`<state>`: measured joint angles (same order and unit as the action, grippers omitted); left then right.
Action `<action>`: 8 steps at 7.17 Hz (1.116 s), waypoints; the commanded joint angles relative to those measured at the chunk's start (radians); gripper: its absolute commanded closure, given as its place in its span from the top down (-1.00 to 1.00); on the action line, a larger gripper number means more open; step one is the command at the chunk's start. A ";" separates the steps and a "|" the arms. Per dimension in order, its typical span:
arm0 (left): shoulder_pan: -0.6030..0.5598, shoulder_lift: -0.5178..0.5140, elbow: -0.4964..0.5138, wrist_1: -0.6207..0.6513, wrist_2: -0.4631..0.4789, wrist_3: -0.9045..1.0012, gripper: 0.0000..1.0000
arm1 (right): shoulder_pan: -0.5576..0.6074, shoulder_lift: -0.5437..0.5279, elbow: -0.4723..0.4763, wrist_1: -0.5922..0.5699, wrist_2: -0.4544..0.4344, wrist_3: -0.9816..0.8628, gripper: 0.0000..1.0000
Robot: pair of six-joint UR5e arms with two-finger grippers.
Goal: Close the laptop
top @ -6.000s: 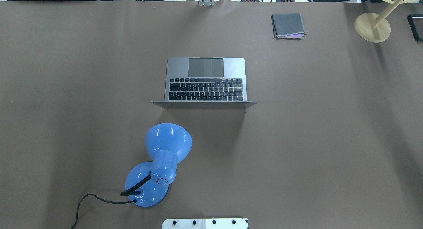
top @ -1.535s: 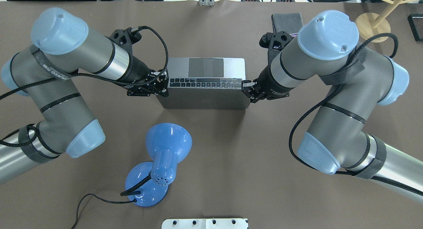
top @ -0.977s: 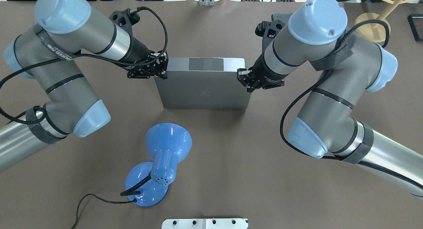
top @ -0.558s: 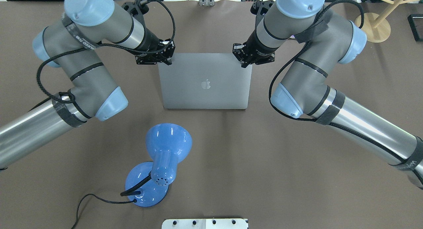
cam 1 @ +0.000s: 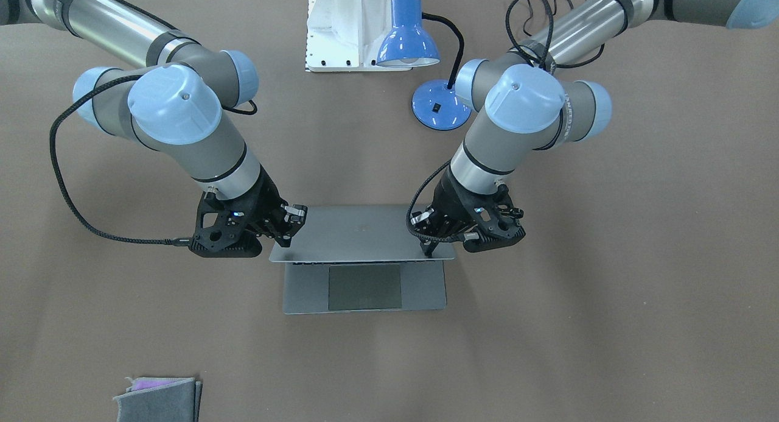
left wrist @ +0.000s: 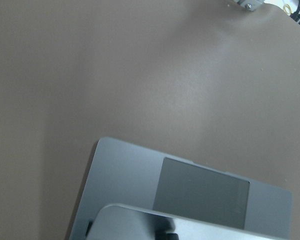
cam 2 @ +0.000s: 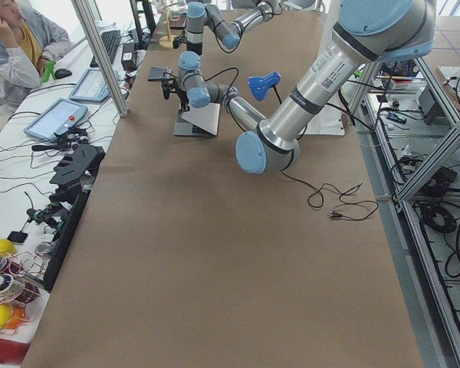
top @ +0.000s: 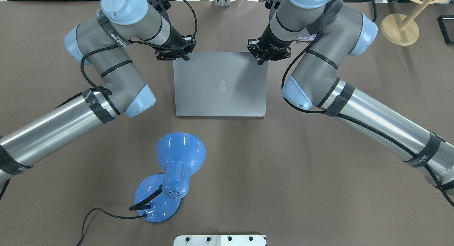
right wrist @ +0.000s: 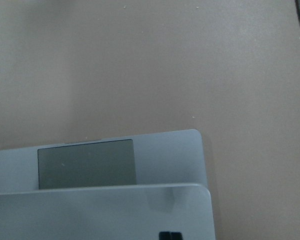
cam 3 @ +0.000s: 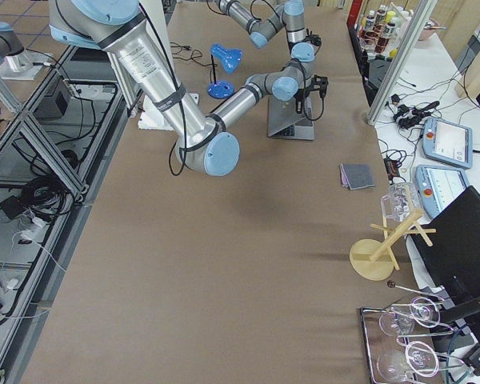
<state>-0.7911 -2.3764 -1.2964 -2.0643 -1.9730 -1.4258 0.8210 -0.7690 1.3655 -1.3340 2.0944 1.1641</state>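
Two-arm rig at a brown tabletop [cam 1: 608, 300]. In the right-side view, a dark tray [cam 3: 368, 336] at the near end carries stemmed glasses [cam 3: 420, 310].

The laptop [cam 1: 363, 233] sits mid-tabletop with its base flat. Its lid is tilted low over the keyboard but not shut: the front-facing view shows the trackpad [cam 1: 364, 287] uncovered, while from overhead the logo-bearing lid hides the base.

The left pincer [cam 1: 429, 246] has its fingers drawn together around nothing, and its tip touches one free corner of the lid. The right pincer [cam 1: 285, 238], fingers likewise together, touches the opposite free corner.

A blue desk lamp [cam 1: 406, 41] stands on the robot's side of the laptop. A folded grey cloth [cam 1: 159, 399] lies well apart, near the far edge.
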 commanded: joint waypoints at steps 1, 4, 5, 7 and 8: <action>0.013 -0.012 0.083 -0.033 0.048 0.021 -1.00 | 0.001 0.077 -0.139 0.003 0.009 -0.032 -1.00; 0.050 -0.049 0.185 -0.102 0.112 0.021 -1.00 | 0.000 0.088 -0.284 0.139 0.036 -0.035 -1.00; 0.050 -0.075 0.216 -0.102 0.115 0.021 -1.00 | -0.003 0.088 -0.299 0.141 0.036 -0.035 -1.00; 0.049 -0.078 0.217 -0.102 0.118 0.021 -1.00 | -0.002 0.094 -0.299 0.141 0.055 -0.034 -1.00; 0.046 -0.078 0.197 -0.102 0.112 0.027 -1.00 | 0.003 0.096 -0.289 0.142 0.073 -0.026 -1.00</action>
<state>-0.7427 -2.4521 -1.0867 -2.1660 -1.8567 -1.4036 0.8199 -0.6760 1.0696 -1.1935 2.1473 1.1318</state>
